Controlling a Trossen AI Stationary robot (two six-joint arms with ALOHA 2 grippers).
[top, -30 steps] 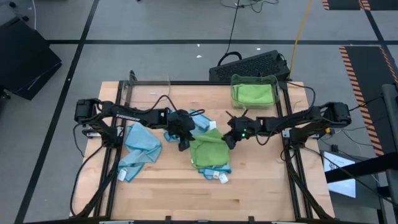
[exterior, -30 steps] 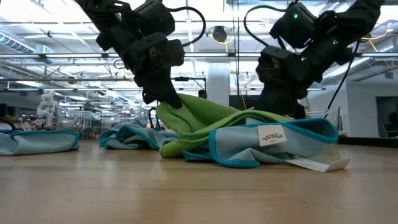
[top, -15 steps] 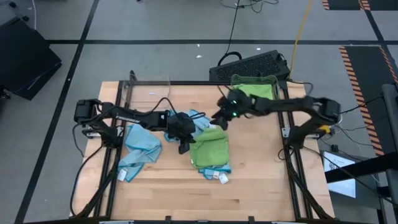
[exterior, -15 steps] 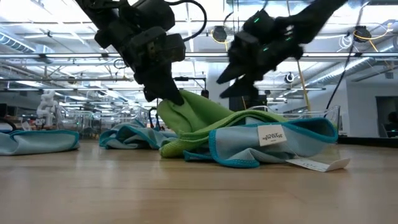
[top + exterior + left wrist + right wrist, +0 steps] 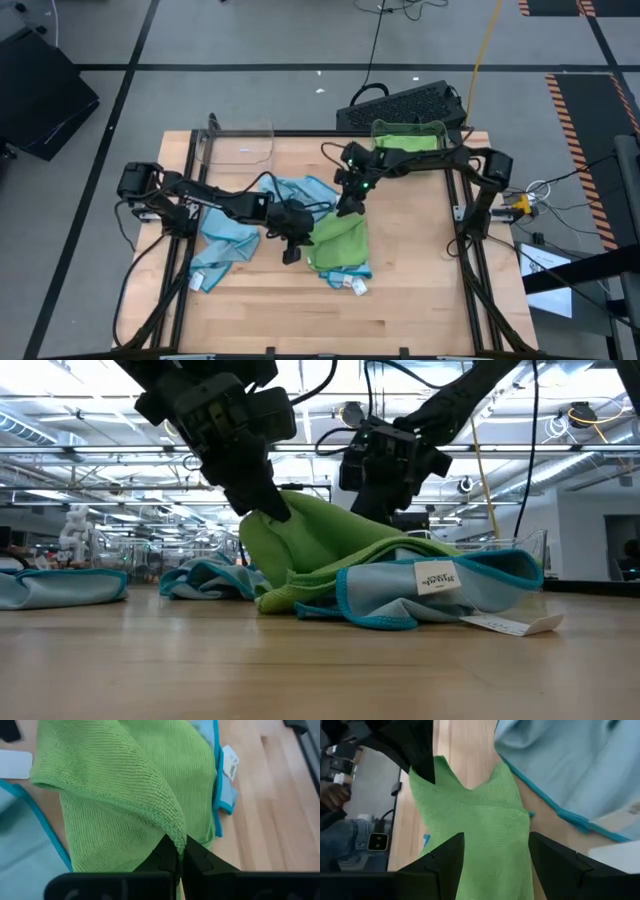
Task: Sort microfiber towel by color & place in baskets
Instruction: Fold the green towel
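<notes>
your left gripper (image 5: pixel 179 851) pinches the green towel (image 5: pixel 340 243) at mid-desk (image 5: pixel 420 290), jaws pressed together; your right gripper (image 5: pixel 496 851) hovers spread just above it, holding nothing.

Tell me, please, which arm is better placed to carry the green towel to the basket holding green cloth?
Probably the left: its tool is shut on the green towel. The right tool hovers open above it, though nearer that basket.

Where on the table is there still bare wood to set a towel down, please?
Bare wood runs along the table's near edge below the green towel, and between that towel and the right frame rail. The middle is crowded: both grippers, the green towel and blue towels.
</notes>
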